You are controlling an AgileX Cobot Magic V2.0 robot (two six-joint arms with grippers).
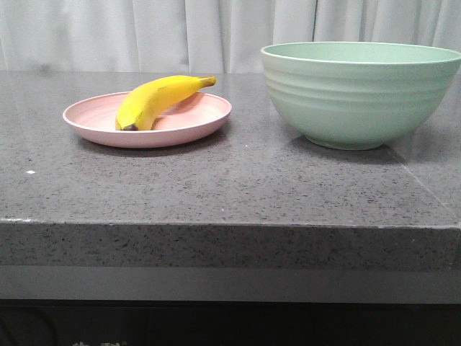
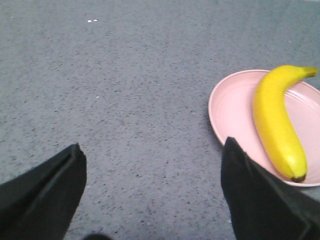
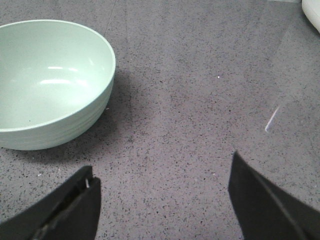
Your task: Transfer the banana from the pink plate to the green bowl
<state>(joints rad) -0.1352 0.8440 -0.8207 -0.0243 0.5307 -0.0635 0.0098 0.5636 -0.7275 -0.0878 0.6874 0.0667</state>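
A yellow banana lies on the pink plate at the left of the table. The green bowl stands empty at the right. Neither gripper shows in the front view. In the left wrist view my left gripper is open and empty above bare table, with the pink plate and banana off to one side, beyond one finger. In the right wrist view my right gripper is open and empty over the table, with the green bowl apart from it.
The dark speckled stone table has its front edge near the camera. A white curtain hangs behind. A white object's edge shows at a corner of the right wrist view.
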